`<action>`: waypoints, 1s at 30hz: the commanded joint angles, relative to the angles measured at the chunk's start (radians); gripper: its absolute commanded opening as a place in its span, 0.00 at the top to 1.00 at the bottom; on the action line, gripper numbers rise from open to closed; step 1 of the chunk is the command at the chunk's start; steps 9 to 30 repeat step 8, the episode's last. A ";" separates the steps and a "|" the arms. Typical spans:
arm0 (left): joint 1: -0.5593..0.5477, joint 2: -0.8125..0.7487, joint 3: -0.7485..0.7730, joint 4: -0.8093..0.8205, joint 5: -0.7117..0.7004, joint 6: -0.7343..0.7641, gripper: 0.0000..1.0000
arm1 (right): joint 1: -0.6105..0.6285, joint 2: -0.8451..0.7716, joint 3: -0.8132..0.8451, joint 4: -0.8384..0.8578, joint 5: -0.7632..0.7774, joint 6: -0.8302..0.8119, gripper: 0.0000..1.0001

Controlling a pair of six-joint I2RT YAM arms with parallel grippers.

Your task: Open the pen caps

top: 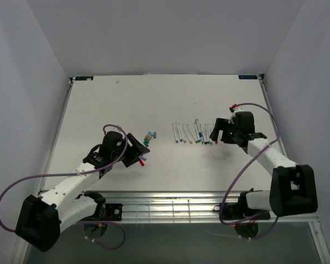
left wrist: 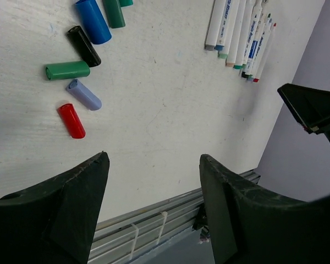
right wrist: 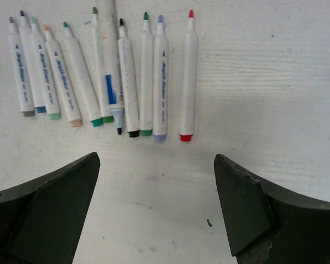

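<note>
Down on the white table (top: 99, 104), nothing held. Spread wide and empty on both sides: right gripper (right wrist: 155, 165), left gripper (left wrist: 153, 165). Just ahead of the right one, a neat row of pens (right wrist: 126, 82), lying side by side, long way pointing straight away, tips bare. Nearer the left one, ahead and off to its side, the loose pen caps (left wrist: 83, 47). Looks like no cap left to pull.

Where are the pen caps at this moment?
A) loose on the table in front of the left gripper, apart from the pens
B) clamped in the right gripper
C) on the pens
A: the pen caps lie loose before the open left gripper, while the pens show bare tips.
</note>
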 commanded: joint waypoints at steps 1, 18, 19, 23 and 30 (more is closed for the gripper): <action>0.001 0.042 0.057 0.053 0.034 0.026 0.22 | 0.041 -0.099 -0.021 -0.055 -0.009 0.034 0.10; 0.039 0.097 0.004 0.241 0.187 -0.011 0.19 | 0.084 -0.300 -0.176 0.007 -0.278 0.130 0.10; 0.039 0.097 0.004 0.241 0.187 -0.011 0.19 | 0.084 -0.300 -0.176 0.007 -0.278 0.130 0.10; 0.039 0.097 0.004 0.241 0.187 -0.011 0.19 | 0.084 -0.300 -0.176 0.007 -0.278 0.130 0.10; 0.039 0.097 0.004 0.241 0.187 -0.011 0.19 | 0.084 -0.300 -0.176 0.007 -0.278 0.130 0.10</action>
